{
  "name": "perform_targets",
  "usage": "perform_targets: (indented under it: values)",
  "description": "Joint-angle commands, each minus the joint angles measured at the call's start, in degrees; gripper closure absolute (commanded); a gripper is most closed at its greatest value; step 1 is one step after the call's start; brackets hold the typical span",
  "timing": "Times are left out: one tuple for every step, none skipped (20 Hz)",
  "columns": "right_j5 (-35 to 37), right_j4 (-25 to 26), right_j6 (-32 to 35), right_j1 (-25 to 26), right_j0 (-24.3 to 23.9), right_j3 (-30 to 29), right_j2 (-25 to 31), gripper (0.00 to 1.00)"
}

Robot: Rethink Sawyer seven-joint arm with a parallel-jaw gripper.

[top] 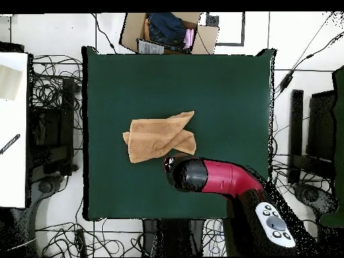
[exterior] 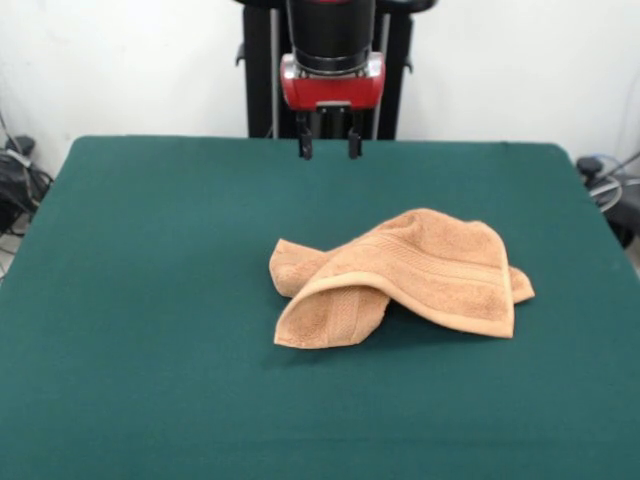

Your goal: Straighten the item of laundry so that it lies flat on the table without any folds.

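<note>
The hand hangs empty above the bench, its fingers parted, touching nothing. The orange-tan hand towel lies crumpled near the bench's middle, folded over itself, long axis crosswise, nearer the front camera than the hand.

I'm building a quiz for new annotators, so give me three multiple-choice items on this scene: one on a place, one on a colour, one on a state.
1. Where is the towel?
A. on the table, apart from the gripper
B. hanging off the table edge
C. held in the gripper

2. What colour is the table surface?
A. white
B. dark green
C. red

3. How does the towel lie?
A. spread flat
B. rolled into a tube
C. crumpled, with parts folded over each other

Answers:
1 A: green cloth shows between the towel and the gripper.
2 B: both views show green.
3 C: a banded edge laps over another layer.
</note>
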State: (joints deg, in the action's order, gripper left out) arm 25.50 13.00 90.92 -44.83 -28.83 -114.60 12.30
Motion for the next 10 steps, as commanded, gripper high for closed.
perform_targets:
  values:
    - [-4.58,1.83,3.84,0.11,1.2,-3.67,5.16,0.0]
    - [-4.59,1.71,4.08,-0.06,1.39,-3.92,5.13,0.0]
    - [-4.71,1.63,4.31,-0.27,1.58,-4.11,5.1,0.0]
    - [-4.54,1.49,4.43,-0.49,1.69,-4.22,5.07,0.0]
    - [-4.34,1.37,4.5,-0.72,1.82,-4.34,5.06,0.0]
    - [-4.18,1.24,4.6,-0.98,1.94,-4.48,5.06,0.0]
    - [-4.02,1.1,4.67,-1.15,2.04,-4.59,5.08,0.0]
    - [-4.0,1.02,4.87,-1.37,2.24,-4.72,4.99,0.0]
    - [-4.18,0.98,5.0,-1.41,2.33,-4.82,4.97,0.0]
    - [-4.25,0.94,5.12,-1.38,2.45,-4.91,4.94,0.0]
